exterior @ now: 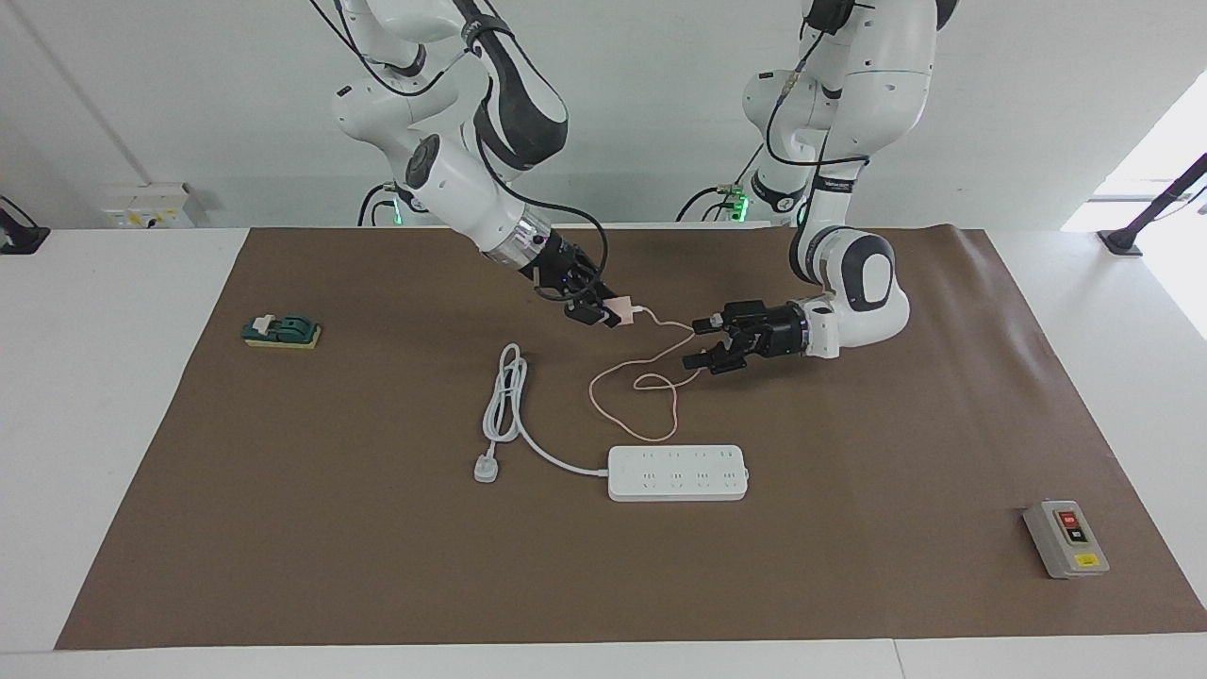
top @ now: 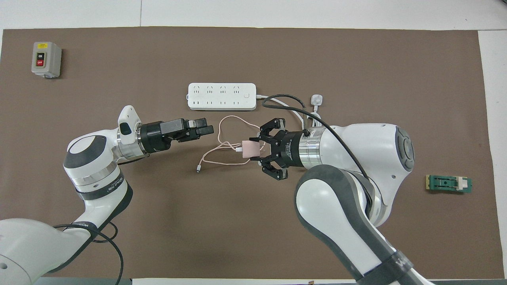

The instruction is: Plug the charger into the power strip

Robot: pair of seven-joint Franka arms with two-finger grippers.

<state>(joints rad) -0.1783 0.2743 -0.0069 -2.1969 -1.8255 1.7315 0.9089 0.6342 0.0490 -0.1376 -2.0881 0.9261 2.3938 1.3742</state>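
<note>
The charger (exterior: 622, 307) (top: 250, 149), a small pale-pink cube, hangs above the mat with my right gripper (exterior: 603, 312) (top: 257, 149) shut on it. Its thin pink cable (exterior: 634, 382) (top: 222, 139) trails down and loops on the mat between the charger and the power strip (exterior: 678, 472) (top: 222, 96). That long white bar lies flat, farther from the robots than both grippers. My left gripper (exterior: 702, 343) (top: 206, 129) hovers open over the cable loop, facing the charger and a short way apart from it, holding nothing.
The strip's thick white cord (exterior: 509, 405) and three-pin plug (exterior: 486, 469) lie toward the right arm's end. A grey button box (exterior: 1066, 538) (top: 46, 59) sits at the left arm's end, farthest from the robots. A green block (exterior: 281, 331) (top: 448, 184) rests at the right arm's end.
</note>
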